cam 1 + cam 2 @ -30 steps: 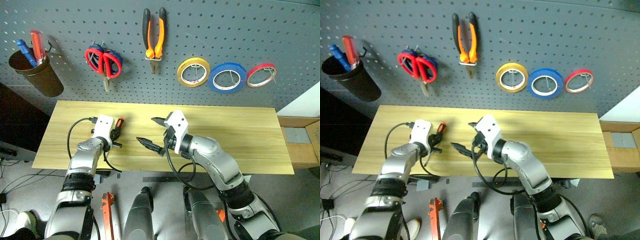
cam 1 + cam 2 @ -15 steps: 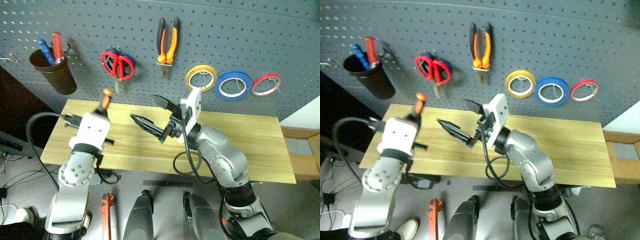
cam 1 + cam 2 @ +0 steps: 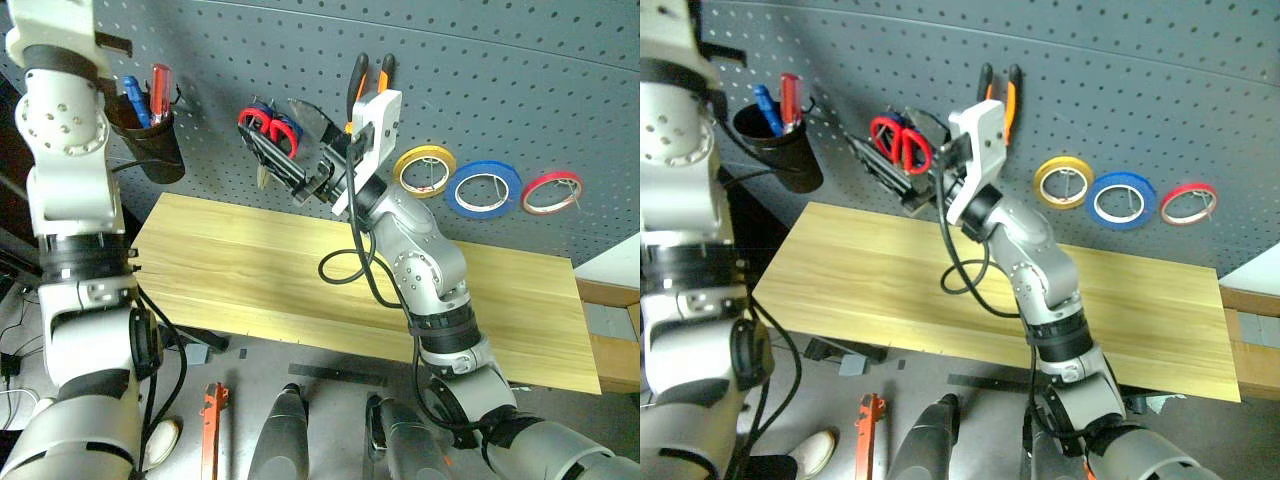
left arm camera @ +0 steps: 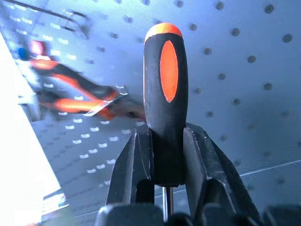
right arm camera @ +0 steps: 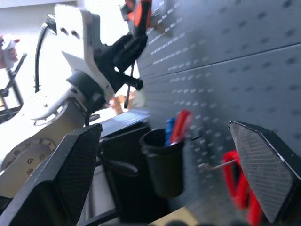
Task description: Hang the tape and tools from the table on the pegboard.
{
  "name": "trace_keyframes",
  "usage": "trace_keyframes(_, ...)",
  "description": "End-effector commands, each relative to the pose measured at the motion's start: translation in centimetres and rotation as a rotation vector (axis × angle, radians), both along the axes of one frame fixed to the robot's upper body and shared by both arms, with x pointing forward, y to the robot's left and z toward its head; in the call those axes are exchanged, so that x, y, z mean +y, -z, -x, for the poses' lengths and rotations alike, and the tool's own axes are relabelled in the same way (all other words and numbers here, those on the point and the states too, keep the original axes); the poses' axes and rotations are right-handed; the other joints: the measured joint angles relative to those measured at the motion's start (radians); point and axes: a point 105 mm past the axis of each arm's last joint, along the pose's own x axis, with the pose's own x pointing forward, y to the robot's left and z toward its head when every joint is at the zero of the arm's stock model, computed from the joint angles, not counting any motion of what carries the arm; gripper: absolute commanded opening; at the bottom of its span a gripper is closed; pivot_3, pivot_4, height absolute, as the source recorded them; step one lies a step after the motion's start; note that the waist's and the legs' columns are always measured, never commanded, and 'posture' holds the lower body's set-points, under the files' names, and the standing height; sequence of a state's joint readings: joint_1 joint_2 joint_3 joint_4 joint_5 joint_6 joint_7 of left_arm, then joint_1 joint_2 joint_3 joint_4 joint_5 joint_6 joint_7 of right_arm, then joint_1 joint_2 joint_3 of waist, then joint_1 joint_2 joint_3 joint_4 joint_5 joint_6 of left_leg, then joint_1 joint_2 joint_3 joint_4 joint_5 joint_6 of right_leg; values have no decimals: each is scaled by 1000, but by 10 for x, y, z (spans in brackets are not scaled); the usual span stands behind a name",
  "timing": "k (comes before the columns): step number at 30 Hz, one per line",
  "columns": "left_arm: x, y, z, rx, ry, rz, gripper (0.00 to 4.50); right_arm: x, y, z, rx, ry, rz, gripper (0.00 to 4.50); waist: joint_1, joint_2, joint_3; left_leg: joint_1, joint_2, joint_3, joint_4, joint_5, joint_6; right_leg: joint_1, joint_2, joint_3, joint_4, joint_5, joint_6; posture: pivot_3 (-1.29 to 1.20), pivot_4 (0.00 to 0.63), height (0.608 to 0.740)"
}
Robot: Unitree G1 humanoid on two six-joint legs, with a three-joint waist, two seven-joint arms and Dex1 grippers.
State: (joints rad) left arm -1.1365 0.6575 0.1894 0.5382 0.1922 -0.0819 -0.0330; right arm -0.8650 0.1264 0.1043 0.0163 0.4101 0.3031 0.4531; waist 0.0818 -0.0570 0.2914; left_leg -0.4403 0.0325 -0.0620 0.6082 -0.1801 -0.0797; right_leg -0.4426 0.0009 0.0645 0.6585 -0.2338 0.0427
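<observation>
Left eye view: bare wooden table (image 3: 250,270) below grey pegboard (image 3: 500,80).

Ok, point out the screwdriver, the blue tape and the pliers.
screwdriver (image 4: 165,94), left wrist view, on its orange-and-black handle.
blue tape (image 3: 487,190), left eye view, on the ring's right band.
pliers (image 3: 1013,85), right eye view, on the orange handle.

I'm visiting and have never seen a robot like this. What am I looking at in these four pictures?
A two-armed humanoid robot faces a dark grey pegboard. Two pictures come from its head, two from wrist cameras. The left tool grips a small orange-and-black-handled screwdriver. The right tool is open and holds nothing. The light wooden table lies below. On the board hang red-handled scissors, orange-and-black pliers, and yellow, blue and red tape rolls, plus a dark cup.
</observation>
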Motion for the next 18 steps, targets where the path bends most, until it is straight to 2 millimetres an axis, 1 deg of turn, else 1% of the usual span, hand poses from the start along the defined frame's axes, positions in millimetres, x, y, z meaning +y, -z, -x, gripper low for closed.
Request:
trace_keyframes(1, -8, -8, -6, -26, 51, -29, 506, 1, -12, 6, -53, 1, -29, 4500, -3, 0, 0, 0, 0, 0, 0, 0, 0, 0, 0, 0, 0, 0, 0, 223, 237, 740)
trace_keyframes(2, -9, -9, -8, -27, 54, -32, 506, 0, -12, 6, -51, 3, -29, 4500, -4, 1, 1, 0, 0, 0, 0, 0, 0, 0, 0, 0, 0, 0, 0, 218, 260, 740)
trace_keyframes(4, -6, -3, -14, -10, 59, -13, 506, -2, -8, 4, -39, 15, -20, 4500, -7, 1, 3, -2, 0, 0, 1, 0, 0, -2, 0, 0, 2, 0, 0, 209, 284, 740)
trace_keyframes(8, -5, 17, -19, 27, 74, 2, 506, -3, 0, 3, -23, 22, 7, 4500, -9, 4, 6, -3, 0, -2, 2, 1, 2, -4, 0, -2, 7, -1, -1, 196, 308, 740)
trace_keyframes(13, 0, 38, -15, 54, 67, 23, 506, -7, 5, 0, -9, 38, 26, 4500, -16, 7, 8, -3, 0, -2, 3, 1, 2, -3, 0, -1, 7, -1, -1, 196, 316, 740)
trace_keyframes(18, 3, 57, -6, 86, 51, 53, 506, -8, 11, 0, 3, 38, 47, 4500, -27, 7, 9, -4, 0, -4, 3, 1, 2, -4, 0, -2, 7, -1, -1, 204, 324, 740)
